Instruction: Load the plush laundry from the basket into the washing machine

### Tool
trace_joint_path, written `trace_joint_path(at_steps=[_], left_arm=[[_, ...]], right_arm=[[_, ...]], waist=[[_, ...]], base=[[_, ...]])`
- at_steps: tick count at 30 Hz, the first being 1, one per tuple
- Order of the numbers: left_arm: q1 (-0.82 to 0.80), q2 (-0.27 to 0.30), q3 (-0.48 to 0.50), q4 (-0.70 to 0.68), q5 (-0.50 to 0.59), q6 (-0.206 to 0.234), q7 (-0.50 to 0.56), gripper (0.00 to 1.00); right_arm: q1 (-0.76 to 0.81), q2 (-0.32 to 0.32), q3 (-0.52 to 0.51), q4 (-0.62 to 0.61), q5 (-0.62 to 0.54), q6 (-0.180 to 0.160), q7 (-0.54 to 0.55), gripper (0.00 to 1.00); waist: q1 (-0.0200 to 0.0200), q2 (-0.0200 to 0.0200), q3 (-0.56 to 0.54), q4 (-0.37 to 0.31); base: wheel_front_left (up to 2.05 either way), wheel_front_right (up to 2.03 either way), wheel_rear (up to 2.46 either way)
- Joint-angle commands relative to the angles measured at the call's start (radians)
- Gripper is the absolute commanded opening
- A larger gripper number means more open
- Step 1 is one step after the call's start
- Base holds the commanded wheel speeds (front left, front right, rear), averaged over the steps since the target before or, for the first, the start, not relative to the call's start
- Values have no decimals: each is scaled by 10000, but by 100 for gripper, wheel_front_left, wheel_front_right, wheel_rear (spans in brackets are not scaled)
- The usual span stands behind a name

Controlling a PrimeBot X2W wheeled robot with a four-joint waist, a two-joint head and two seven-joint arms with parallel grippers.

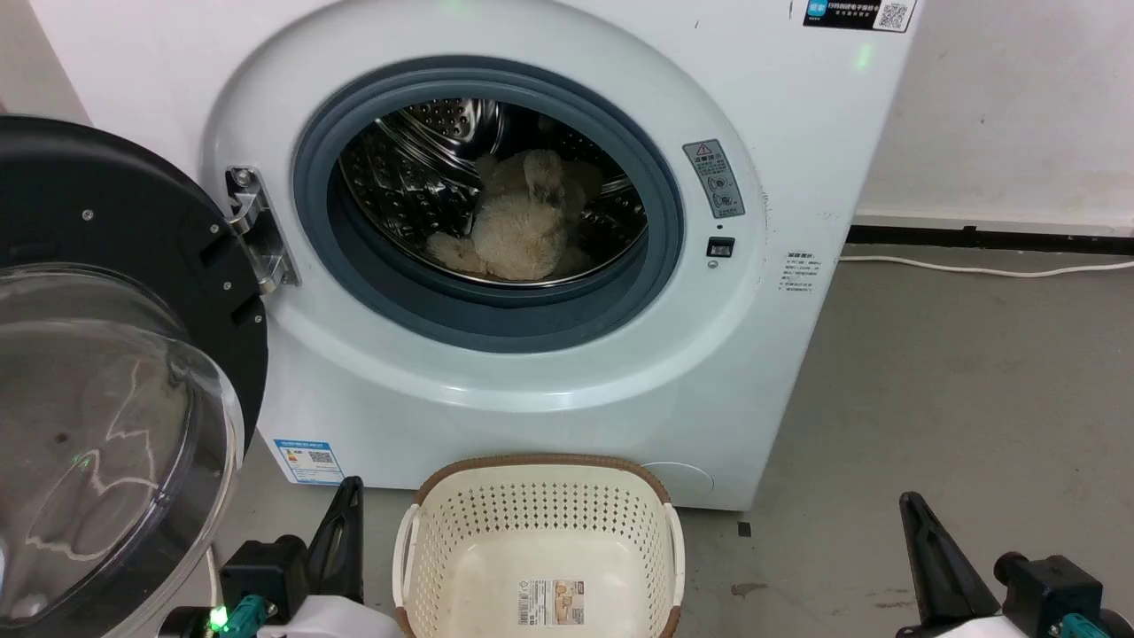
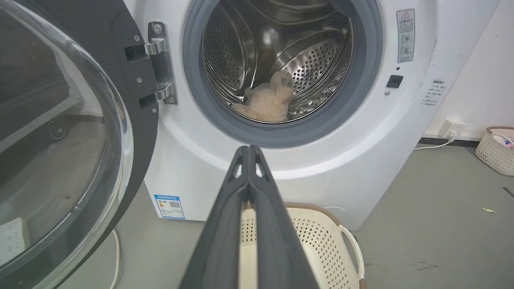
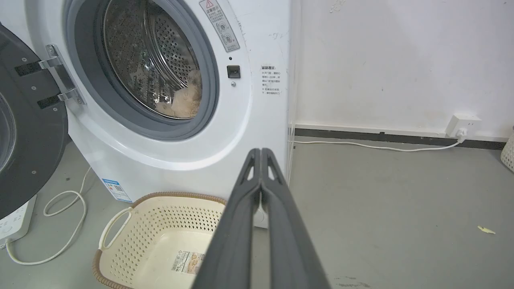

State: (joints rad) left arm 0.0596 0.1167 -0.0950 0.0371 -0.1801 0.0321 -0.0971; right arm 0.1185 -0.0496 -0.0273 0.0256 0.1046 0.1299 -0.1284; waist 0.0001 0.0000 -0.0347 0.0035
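Note:
The beige plush laundry (image 1: 518,230) lies inside the steel drum of the white washing machine (image 1: 496,390), whose black-framed glass door (image 1: 97,390) hangs open to the left. The plush laundry (image 2: 270,103) rests low in the drum, and none of the plush laundry (image 3: 184,102) sticks out past the port ring. On the floor in front stands the cream basket (image 1: 540,523), holding just its label sticker. My left gripper (image 2: 249,149) is shut with nothing in it, left of the basket. My right gripper (image 3: 261,151) is shut and holds nothing, right of the basket.
A white cable (image 3: 381,146) runs along the grey floor to a wall socket (image 3: 464,122) on the right. A power strip (image 3: 14,222) and looped cord lie under the open door. Another small basket (image 2: 496,148) stands by the far right wall.

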Motion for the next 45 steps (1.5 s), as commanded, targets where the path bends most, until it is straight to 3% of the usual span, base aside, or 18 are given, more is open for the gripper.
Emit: trace_joint_path(at_steps=[1, 45], left_arm=[[-186, -27, 60, -59, 88, -24, 34, 0], [-471, -470, 679, -276, 1280, -231, 686, 0]], right_arm=[[-187, -3, 22, -52, -86, 4, 36, 0], [-881, -5, 197, -194, -754, 7, 904, 0]], waist=[[-1, 0, 4, 0], [-1, 0, 242, -24]], base=[[0, 0, 0], [0, 0, 0]])
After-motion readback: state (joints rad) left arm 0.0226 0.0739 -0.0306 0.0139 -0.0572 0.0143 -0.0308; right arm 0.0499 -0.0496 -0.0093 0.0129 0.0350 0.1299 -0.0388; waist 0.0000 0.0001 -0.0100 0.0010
